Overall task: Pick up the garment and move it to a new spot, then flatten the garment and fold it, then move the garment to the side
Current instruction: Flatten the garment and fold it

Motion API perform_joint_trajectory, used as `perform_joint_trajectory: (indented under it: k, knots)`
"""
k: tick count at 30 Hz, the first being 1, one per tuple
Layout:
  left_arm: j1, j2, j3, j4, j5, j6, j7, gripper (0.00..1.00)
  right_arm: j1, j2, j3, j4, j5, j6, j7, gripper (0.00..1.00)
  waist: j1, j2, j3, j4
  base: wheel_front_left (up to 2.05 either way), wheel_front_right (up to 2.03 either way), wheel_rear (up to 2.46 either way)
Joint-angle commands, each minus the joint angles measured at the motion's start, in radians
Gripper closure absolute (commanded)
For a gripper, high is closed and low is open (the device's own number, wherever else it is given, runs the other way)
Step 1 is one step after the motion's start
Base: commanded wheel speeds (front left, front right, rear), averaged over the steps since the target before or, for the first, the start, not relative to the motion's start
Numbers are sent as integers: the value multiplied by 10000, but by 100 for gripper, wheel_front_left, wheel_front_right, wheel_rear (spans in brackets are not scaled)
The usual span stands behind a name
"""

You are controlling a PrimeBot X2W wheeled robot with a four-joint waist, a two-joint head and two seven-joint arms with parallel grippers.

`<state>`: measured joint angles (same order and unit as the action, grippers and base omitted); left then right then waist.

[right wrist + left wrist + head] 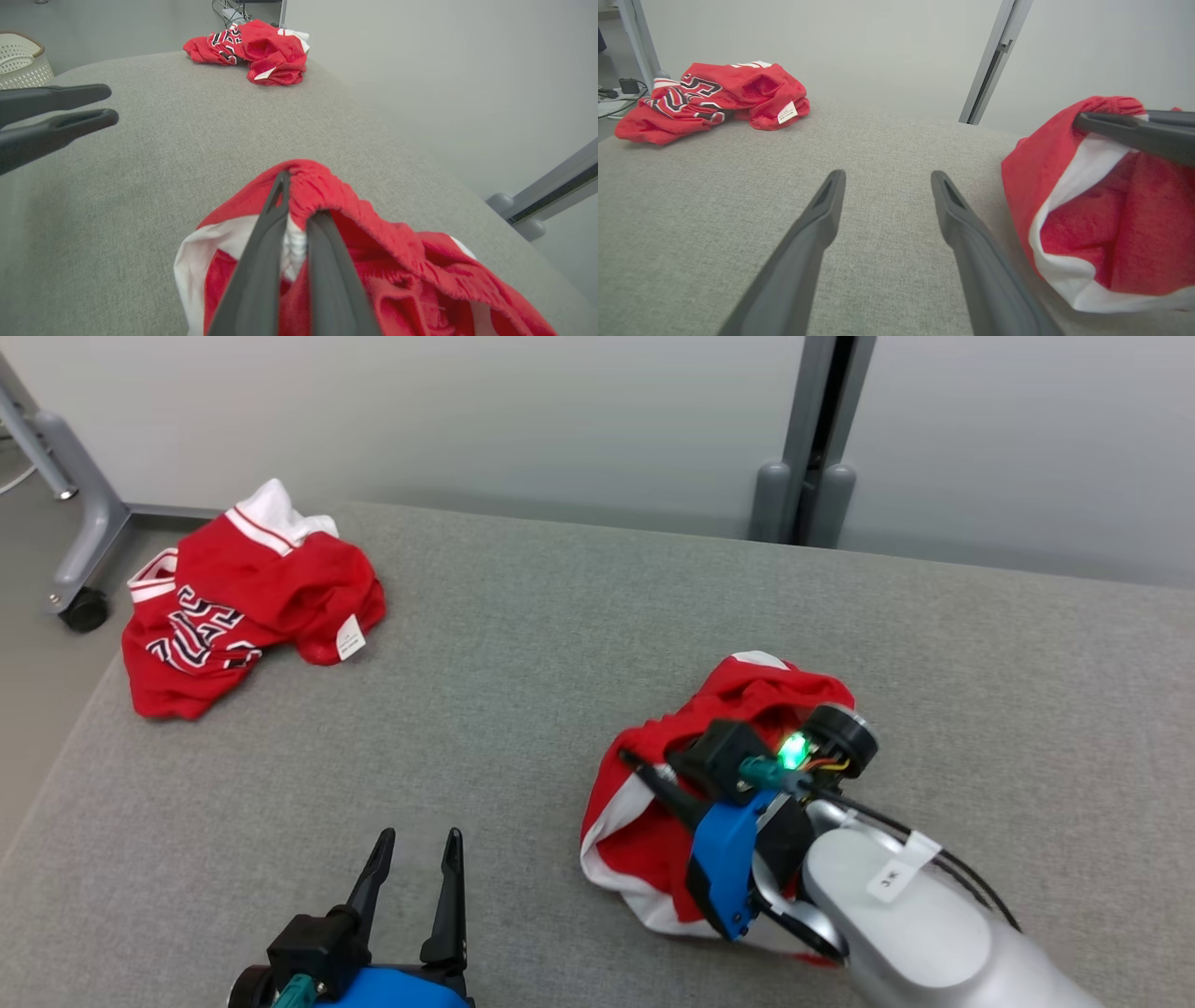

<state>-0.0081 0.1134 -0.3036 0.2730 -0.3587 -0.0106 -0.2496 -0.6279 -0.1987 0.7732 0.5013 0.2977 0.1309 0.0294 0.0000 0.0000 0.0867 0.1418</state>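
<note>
Now | left end effector (420, 835) wide | right end effector (298, 205) grips garment (644, 845) | second garment (245, 607) apart

Garment (644, 845) partly behind right gripper (633, 763)

Material of garment (397, 261) in right gripper (299, 205): red cloth, soft, matt. Gathered ribbed hem at the tips, white cloth trim beside it. Both grippers' fingers (261, 261): dark plastic, matt, smooth. Under both grippers, table cover (560, 644): grey woven cloth, matt, slightly rough. Behind right gripper, forearm shell (915, 933): pale grey, smooth, faint sheen. Well beyond left gripper (887, 179), jersey (252, 607): red matt cloth, white label (350, 637).
</note>
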Motion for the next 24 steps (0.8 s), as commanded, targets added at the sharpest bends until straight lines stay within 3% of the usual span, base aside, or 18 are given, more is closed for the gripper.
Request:
perform_joint_trajectory:
  k: [1,2,3,7,13,24]
  knots:
    - [-182,-22,10,-12,-26,0,-51,0,-258,136,392,435,186,-3,-148,87,0,0,131,189,0,0,0]
    - [-195,-20,9,-8,-32,10,-60,0,-296,243,599,769,285,-3,-224,53,0,0,151,230,0,0,0]
    - [-205,-19,15,6,-43,17,-67,0,-335,355,849,1091,331,-3,-335,0,0,0,169,262,0,0,0]
    - [-235,-25,35,70,-73,23,-81,0,-539,756,1324,2303,526,-3,-942,0,0,0,215,303,0,0,0]
    - [-238,4,132,58,-96,99,-106,0,-804,966,1103,3185,933,-1,-2127,0,0,0,152,-13,0,0,0]
    - [-89,39,80,12,-52,127,-142,0,821,310,-591,2442,703,-1,-2886,0,0,0,-310,-871,0,0,0]
